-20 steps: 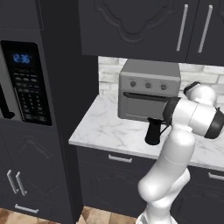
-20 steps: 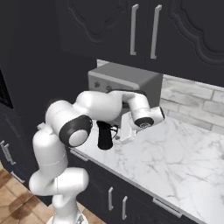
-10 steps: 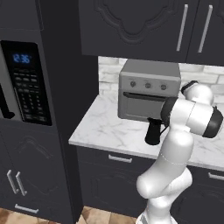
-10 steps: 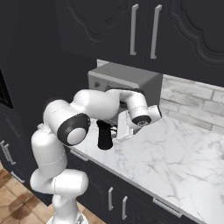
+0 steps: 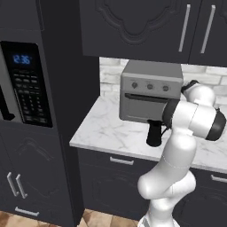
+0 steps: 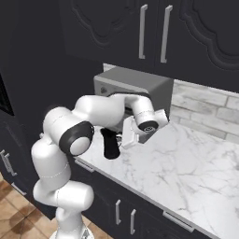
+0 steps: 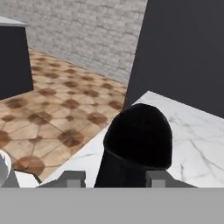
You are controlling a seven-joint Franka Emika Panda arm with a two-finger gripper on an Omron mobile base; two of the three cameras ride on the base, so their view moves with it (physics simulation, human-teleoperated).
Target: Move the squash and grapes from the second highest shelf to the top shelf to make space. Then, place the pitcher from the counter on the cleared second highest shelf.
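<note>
The black pitcher stands slightly tilted on the white marble counter, in front of the toaster oven. My gripper reaches it from the side at counter height. In the hand view the pitcher sits right between the two fingertips, which press close on either side of its body. The squash, the grapes, the top shelf and the second highest shelf are out of view.
A boxy silver toaster oven stands just behind the pitcher. Dark upper cabinets hang above it. The built-in microwave with its control panel is at the left, door closed. The counter's front edge drops to tiled floor.
The jaws have narrowed from wide open onto the pitcher's sides. The arm has shifted only slightly, and the pitcher has tipped slightly.
</note>
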